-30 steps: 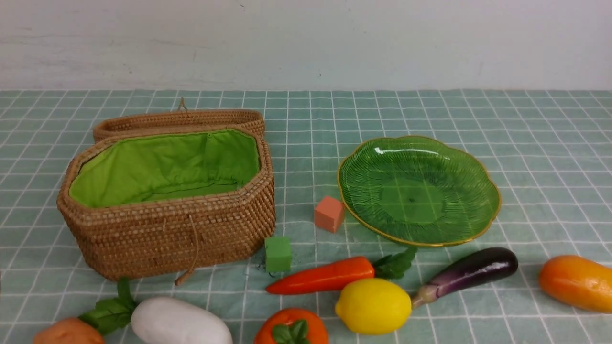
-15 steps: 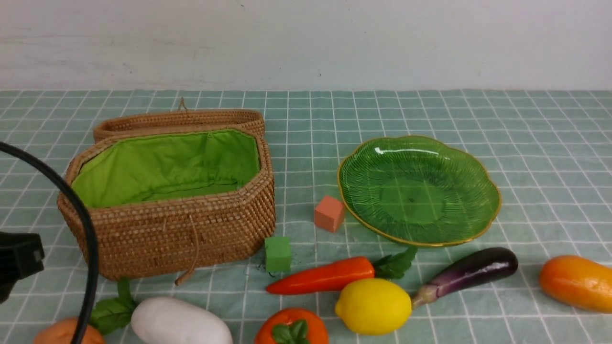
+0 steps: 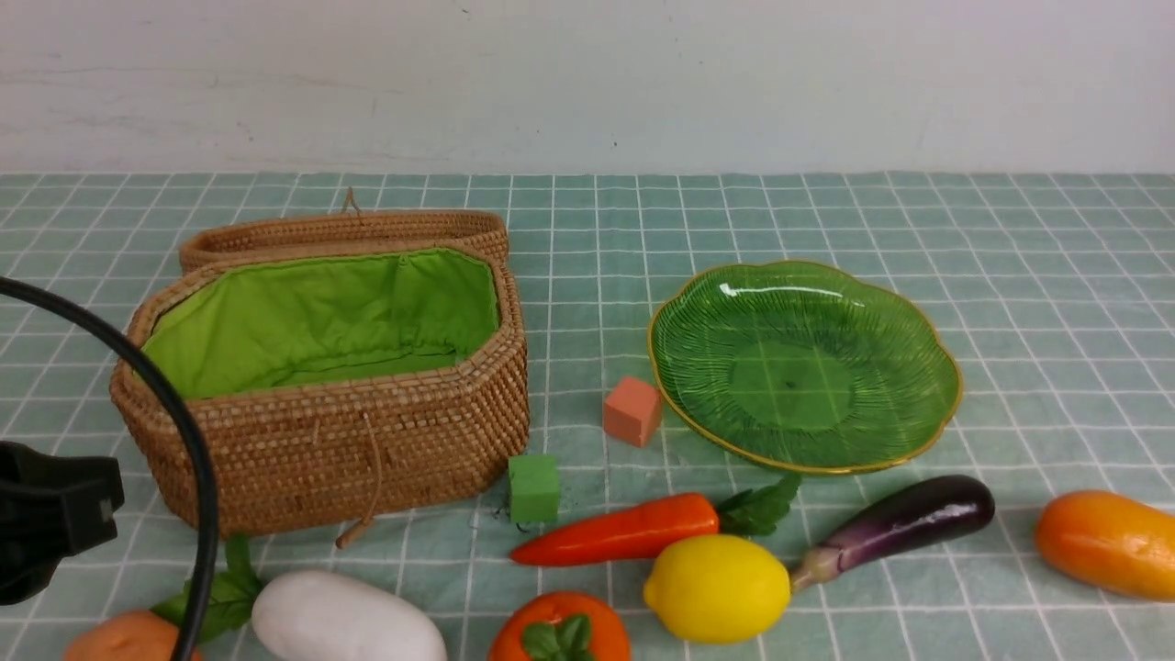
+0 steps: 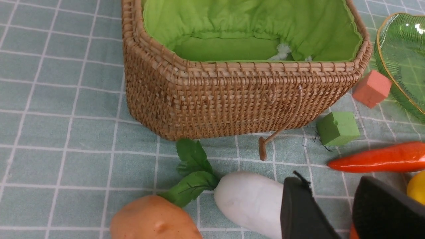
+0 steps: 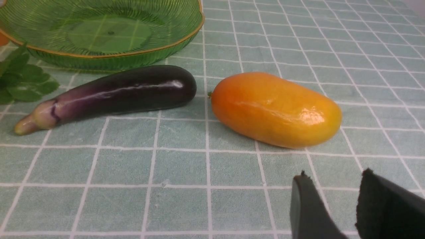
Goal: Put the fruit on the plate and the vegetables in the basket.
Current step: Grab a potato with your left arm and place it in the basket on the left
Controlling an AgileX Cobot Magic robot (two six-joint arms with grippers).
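Nothing is sorted yet. Your left jaws hover part-open and empty beside the radish (image 4: 249, 202), and your right jaws likewise near the mango (image 5: 275, 109). Next, probably widen and straddle the radish.

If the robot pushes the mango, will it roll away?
Probably a little. The mango is smooth and rounded, so a push could make it roll sideways. Its glossy skin looks slippery, so it might slip from a pinch.

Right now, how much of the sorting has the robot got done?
Nothing is sorted yet: the plate and basket hold no produce. Nothing is in hand; the left jaws hang open near the radish. Left to do: radish, potato, carrot, eggplant into the basket; lemon, mango, orange fruit onto the plate.
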